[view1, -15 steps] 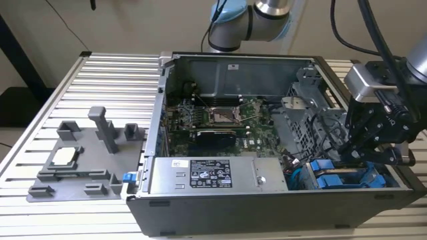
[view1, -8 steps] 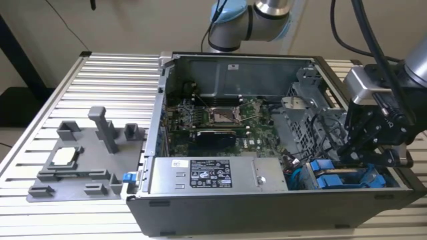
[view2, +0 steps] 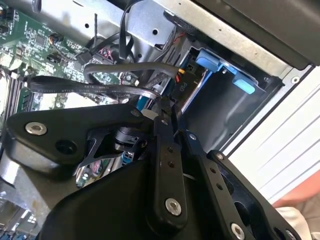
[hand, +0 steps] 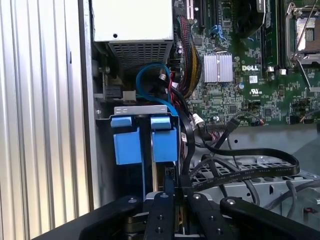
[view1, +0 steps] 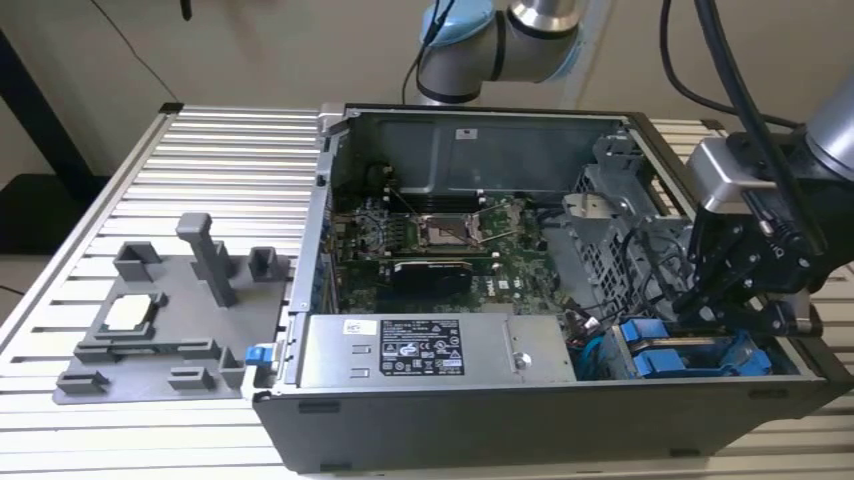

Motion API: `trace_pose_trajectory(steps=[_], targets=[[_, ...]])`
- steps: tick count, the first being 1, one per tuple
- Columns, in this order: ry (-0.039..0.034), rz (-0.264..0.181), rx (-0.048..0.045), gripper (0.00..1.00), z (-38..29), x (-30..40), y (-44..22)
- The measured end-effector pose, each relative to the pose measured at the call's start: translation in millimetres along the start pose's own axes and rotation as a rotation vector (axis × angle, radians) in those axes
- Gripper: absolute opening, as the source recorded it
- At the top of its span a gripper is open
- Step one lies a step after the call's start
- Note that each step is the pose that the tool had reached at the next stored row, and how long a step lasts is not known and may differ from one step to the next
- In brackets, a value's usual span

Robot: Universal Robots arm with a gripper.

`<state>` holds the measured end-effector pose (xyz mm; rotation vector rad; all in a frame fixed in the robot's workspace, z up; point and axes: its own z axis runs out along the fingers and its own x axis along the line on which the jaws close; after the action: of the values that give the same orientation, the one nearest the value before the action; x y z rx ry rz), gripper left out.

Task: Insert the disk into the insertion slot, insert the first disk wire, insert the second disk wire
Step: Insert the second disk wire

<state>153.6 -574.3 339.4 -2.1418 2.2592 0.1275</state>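
Black and bulky, the gripper (view1: 731,300) hangs over the corner of the open computer case (view1: 534,420) that lies toward the exterior view's right, just above the grey metal drive cage (view1: 694,355). Its fingers are clamped on something I cannot make out: in both wrist views the black linkage hides the tips among the cables.

Two blue carrier frames sit side by side in the cage, both fully pushed in. In the first wrist view the one closer to the gripper (hand: 165,227) is the disk (hand: 164,140), seated in the insertion slot (hand: 145,111); the bay just beside it holds no drive.

A flat black cable (hand: 250,170) loops out from beside the cage and across the circuit board (hand: 240,85). A thin blue cable (hand: 150,75) arcs between the cage and the silver power box (hand: 132,22), which sits just next to the cage. In the second wrist view the gripper (view2: 165,112) sits against a black cable (view2: 100,87) with a plug near the cage's opening (view2: 210,95).

On the slatted table (view1: 200,150), right beside the case, rests a grey plastic fixture (view1: 167,320).
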Motion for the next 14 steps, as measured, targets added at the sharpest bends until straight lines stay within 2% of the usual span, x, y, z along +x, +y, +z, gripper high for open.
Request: trace_pose_trajectory(steps=[6,8,10,11,14], targets=[[0.0011,0.000,-0.0019,0.16,3.7,0.4,-1.0],[-0.0006,0.000,-0.0022,0.16,4.8,0.4,-1.2],[-0.0004,0.000,-0.0025,0.18,5.0,0.5,-1.2],[-0.0004,0.000,-0.0025,0.24,5.0,0.5,-1.2],[-0.0024,0.001,-0.0036,0.24,4.3,0.6,-1.2]])
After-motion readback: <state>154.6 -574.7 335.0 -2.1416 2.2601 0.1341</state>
